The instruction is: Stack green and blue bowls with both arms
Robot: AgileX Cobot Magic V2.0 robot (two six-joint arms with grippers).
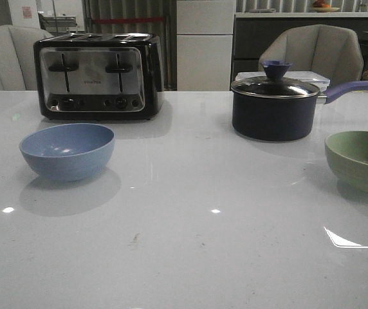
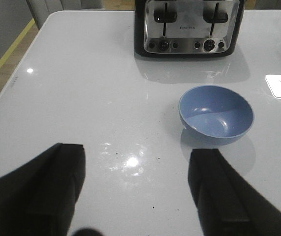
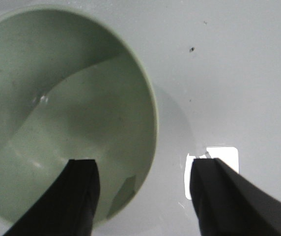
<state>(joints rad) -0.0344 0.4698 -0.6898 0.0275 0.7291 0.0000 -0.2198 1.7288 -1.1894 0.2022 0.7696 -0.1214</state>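
Here, right claw [image 3: 143, 196] released, 1 finger inside green bowl [image 3: 67, 118], other outside, rim between, not yet pinched. Left claw [image 2: 140, 191] released above bare worktop [image 2: 81, 98], blue bowl [image 2: 216, 113] just ahead. Bowls well apart; likely light, stiff, smooth: pinch rim wall firmly. Far: toaster [image 1: 98, 76], saucepan [image 1: 275, 106].

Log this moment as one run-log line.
phase: reach | left gripper: open, short of blue bowl | right gripper: open, straddling green bowl rim | bowls: apart, unstacked
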